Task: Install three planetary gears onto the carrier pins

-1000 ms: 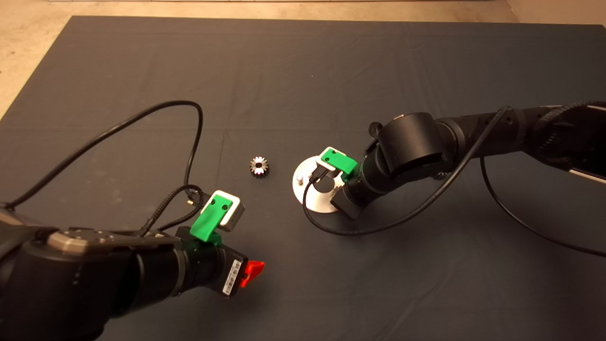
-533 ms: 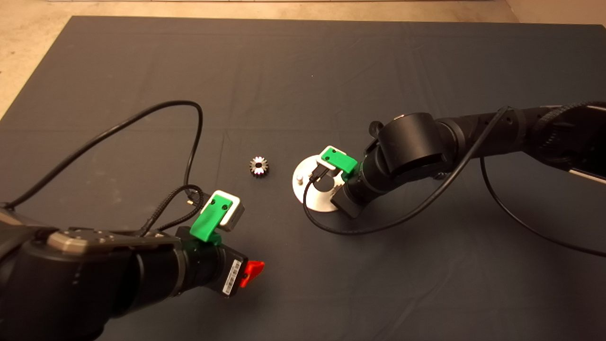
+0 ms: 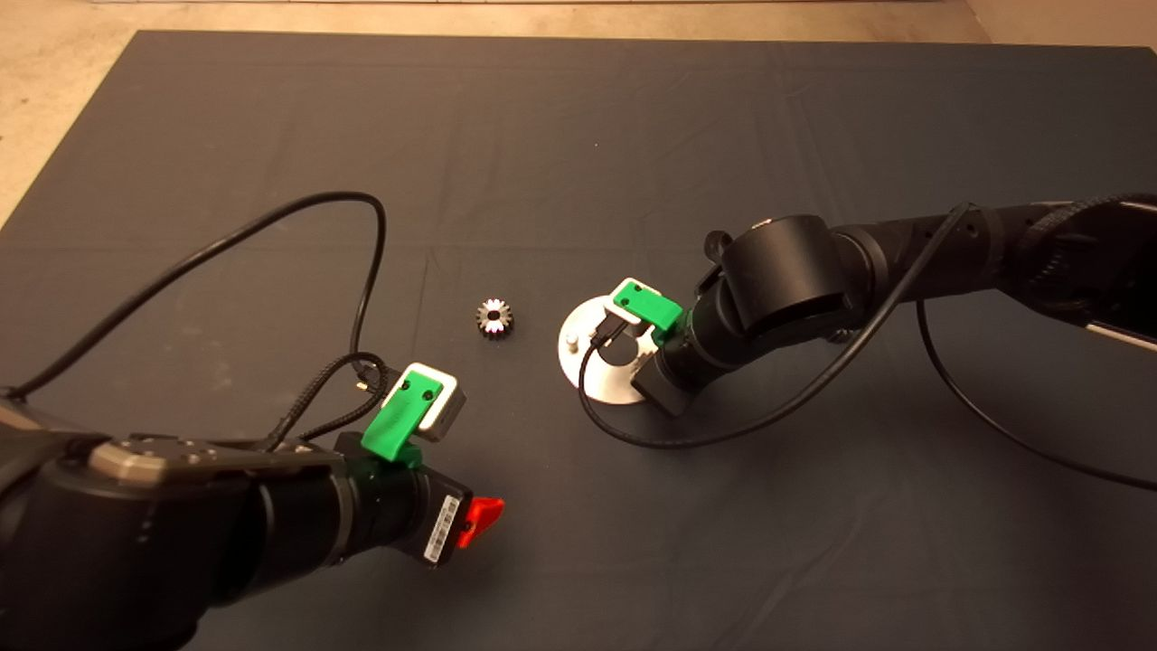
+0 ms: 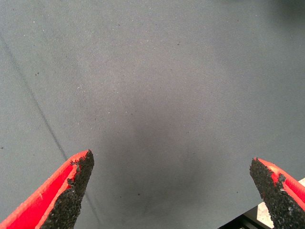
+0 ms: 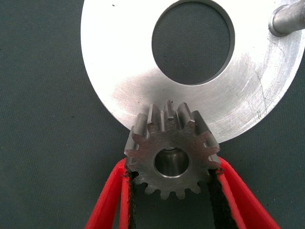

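My right gripper (image 5: 170, 186) is shut on a dark-grey planetary gear (image 5: 170, 149) and holds it over the edge of the shiny carrier disc (image 5: 119, 71). A silver pin tip shows through the gear's bore. Another carrier pin (image 5: 287, 20) stands at the disc's rim. In the head view the right gripper (image 3: 646, 348) covers part of the disc (image 3: 578, 348), where one pin (image 3: 572, 343) shows. A second gear (image 3: 494, 317) lies flat on the mat left of the disc. A third gear is out of view. My left gripper (image 3: 484, 517) is open over bare mat at the lower left, its fingertips (image 4: 76, 186) wide apart.
The dark mat (image 3: 578, 145) covers the table, with beige floor (image 3: 36, 117) beyond its far and left edges. Black cables (image 3: 298, 208) loop over the mat from both arms.
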Tool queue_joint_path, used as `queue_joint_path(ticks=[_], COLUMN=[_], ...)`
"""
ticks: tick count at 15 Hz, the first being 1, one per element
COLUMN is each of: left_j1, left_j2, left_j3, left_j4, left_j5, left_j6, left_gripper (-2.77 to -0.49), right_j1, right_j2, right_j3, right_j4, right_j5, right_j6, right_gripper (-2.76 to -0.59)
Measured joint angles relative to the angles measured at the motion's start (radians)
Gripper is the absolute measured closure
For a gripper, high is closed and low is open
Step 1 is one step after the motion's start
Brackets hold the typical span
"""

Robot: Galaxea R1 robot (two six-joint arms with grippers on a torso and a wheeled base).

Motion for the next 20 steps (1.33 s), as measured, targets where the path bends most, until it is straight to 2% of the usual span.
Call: queue_joint_path(ticks=[8, 11, 12, 16, 20], left_j1=[0.0, 0.0, 0.0, 0.0, 0.0], left_j2=[0.0, 0.0, 0.0, 0.0, 0.0], left_j3=[0.0, 0.0, 0.0, 0.0, 0.0], left_j4=[0.0, 0.0, 0.0, 0.0, 0.0], left_j5=[0.0, 0.0, 0.0, 0.0, 0.0], left_j6=[0.0, 0.0, 0.0, 0.0, 0.0], left_gripper=[-2.36, -2.36, -2.36, -2.36, -2.36], right_j1=[0.0, 0.0, 0.0, 0.0, 0.0], right_j2=[0.0, 0.0, 0.0, 0.0, 0.0], right_j3=[0.0, 0.0, 0.0, 0.0, -0.001], right_j4=[-0.002, -0.014, -0.017, -0.02, -0.02], right_j5=[0.0, 0.003, 0.003, 0.003, 0.003], right_j6=[0.0, 0.0, 0.0, 0.0, 0.0], right_gripper=[-0.95, -1.05, -1.16, -1.31, -1.59])
